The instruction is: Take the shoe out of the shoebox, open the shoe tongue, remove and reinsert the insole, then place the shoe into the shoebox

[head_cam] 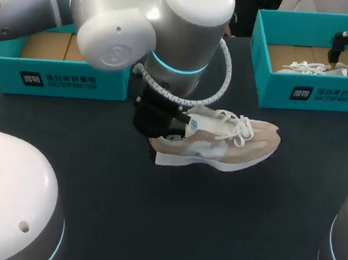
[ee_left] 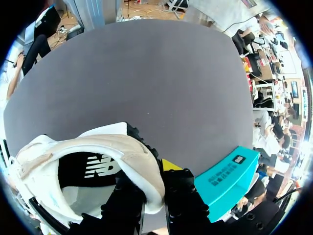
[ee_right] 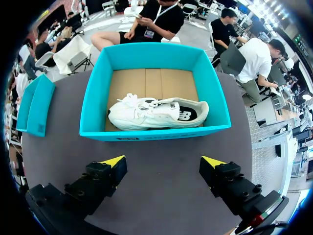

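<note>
A beige and white shoe [head_cam: 227, 143] with white laces lies toe to the right over the dark table, between the two teal boxes. My left gripper [head_cam: 162, 124] is shut on its heel collar; in the left wrist view the padded collar [ee_left: 142, 161] sits pinched between the black fingers [ee_left: 182, 193], and the insole with its dark heel patch [ee_left: 98, 169] shows inside. My right gripper [ee_right: 164, 164] hangs open above the near wall of the right teal shoebox [ee_right: 151, 132], which holds a white shoe [ee_right: 156, 113].
A second teal box [head_cam: 58, 70] with a cardboard floor stands at the back left, and shows beside the left gripper [ee_left: 227, 176]. The right shoebox [head_cam: 312, 96] is at the back right. The table [head_cam: 173, 220] in front of the shoe is bare dark cloth.
</note>
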You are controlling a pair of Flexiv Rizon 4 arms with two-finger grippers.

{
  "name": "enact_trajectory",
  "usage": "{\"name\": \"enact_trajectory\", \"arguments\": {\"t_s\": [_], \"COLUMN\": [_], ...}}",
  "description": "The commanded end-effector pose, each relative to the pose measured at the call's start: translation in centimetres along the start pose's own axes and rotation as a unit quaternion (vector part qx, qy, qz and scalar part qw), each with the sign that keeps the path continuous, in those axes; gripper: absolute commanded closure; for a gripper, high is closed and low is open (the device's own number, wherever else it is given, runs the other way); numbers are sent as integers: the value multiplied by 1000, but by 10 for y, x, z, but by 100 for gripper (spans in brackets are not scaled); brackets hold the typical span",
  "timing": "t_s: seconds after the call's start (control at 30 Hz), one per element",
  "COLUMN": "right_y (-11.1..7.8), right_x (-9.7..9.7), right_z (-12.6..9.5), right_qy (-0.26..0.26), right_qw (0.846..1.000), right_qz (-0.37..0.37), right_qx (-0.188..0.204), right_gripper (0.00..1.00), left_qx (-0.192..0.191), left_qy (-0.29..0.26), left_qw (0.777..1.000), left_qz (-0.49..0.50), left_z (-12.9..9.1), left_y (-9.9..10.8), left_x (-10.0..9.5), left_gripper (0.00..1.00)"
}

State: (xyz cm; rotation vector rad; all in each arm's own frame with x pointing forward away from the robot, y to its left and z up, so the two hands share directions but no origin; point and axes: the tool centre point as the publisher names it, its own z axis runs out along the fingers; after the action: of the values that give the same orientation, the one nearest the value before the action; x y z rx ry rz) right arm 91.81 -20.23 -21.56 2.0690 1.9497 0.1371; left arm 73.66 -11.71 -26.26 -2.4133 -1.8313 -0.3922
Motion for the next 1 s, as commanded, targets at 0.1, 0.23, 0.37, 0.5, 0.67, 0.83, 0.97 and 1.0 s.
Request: {"name": "enact_trajectory", "arguments": {"t_s": [0.1, 0.23, 0.37, 0.5, 0.67, 0.83, 0.97, 1.0], "right_y": [-1, -1, -1, -1, -1, -1, -1, -1], "right_x": [0, 0, 0, 0, 0, 0, 0, 0], "right_z": [1, 1, 1, 1, 1, 1, 1, 1], "right_qy": [0, 0, 0, 0, 0, 0, 0, 0], "right_qw": [1000, 1000, 1000, 1000, 1000, 1000, 1000, 1000], "right_qz": [1, 1, 1, 1, 1, 1, 1, 1], "right_qx": [-1, -1, -1, -1, -1, -1, -1, -1], "right_gripper": [0, 0, 0, 0, 0, 0, 0, 0], "left_qx": [6, 6, 11, 24, 48, 57, 63, 65], "left_qy": [20, 34, 37, 41, 59, 71, 73, 71], "left_qw": [1000, 999, 999, 998, 997, 995, 995, 995], "left_qz": [-11, -10, -16, -27, -30, -31, -27, -24], "left_z": [43, 62, 72, 80, 93, 98, 100, 101], "left_y": [-5, -11, -16, -22, -26, -27, -28, -28], "left_x": [-23, -33, -37, -38, -39, -36, -37, -37], "left_gripper": [100, 100, 100, 100, 100, 100, 100, 99]}}
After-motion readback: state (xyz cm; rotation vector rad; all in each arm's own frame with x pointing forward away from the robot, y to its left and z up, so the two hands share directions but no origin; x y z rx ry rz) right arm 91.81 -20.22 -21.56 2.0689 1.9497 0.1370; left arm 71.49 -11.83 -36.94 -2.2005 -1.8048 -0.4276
